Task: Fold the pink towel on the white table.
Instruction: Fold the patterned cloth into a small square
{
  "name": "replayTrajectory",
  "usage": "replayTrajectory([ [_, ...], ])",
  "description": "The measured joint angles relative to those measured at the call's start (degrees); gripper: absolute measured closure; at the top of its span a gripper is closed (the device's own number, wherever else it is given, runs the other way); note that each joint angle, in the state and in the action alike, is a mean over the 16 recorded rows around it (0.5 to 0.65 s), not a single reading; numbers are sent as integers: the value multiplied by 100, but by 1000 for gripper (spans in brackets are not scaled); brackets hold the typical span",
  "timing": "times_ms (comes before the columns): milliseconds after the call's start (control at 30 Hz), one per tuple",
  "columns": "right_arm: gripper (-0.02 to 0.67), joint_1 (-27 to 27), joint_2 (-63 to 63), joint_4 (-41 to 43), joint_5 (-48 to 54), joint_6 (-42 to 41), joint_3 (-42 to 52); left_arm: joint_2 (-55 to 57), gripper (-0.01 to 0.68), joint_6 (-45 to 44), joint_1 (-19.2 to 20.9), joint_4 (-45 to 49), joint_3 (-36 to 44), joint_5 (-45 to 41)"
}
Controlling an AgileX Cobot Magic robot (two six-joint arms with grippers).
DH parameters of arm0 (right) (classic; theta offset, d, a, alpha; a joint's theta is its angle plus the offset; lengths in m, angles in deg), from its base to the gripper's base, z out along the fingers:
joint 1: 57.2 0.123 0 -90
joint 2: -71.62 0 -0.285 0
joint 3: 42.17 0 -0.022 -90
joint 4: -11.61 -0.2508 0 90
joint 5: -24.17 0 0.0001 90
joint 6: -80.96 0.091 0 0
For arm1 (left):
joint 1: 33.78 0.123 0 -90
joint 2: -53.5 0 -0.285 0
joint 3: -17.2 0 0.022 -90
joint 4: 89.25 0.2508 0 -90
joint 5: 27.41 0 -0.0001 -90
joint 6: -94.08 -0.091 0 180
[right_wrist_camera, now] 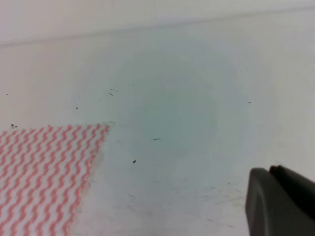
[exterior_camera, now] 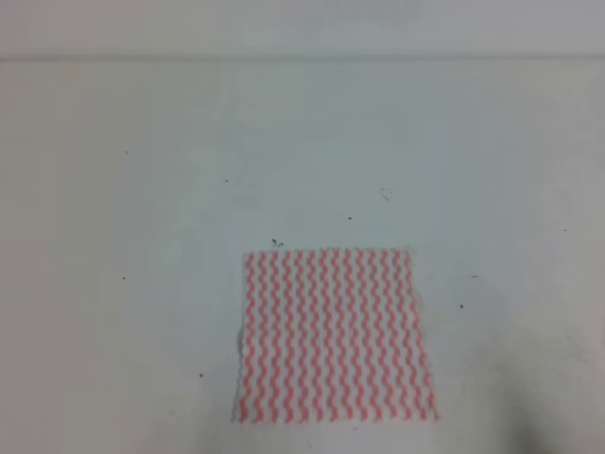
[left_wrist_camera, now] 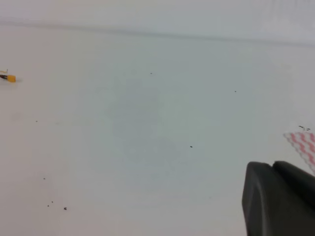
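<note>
The pink towel (exterior_camera: 333,333) lies flat and spread out as a square on the white table (exterior_camera: 142,236), near the front edge and a little right of centre. Neither gripper shows in the exterior high view. One far corner of the towel (left_wrist_camera: 304,145) appears at the right edge of the left wrist view, beyond the left gripper (left_wrist_camera: 273,169), whose two dark fingers sit pressed together with nothing between them. In the right wrist view the towel (right_wrist_camera: 44,177) fills the lower left, well apart from the right gripper (right_wrist_camera: 269,173), which is likewise shut and empty.
A small orange-tipped object (left_wrist_camera: 9,77) lies at the far left of the left wrist view. The table's back edge (exterior_camera: 302,59) runs across the top. Tiny dark specks (exterior_camera: 276,243) dot the surface.
</note>
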Motion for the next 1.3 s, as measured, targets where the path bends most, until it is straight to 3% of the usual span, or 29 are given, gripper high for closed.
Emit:
replayTrajectory([
  [1300,667,0,17,-1,-10,2,0,1,675,-1,0,0,0,67],
])
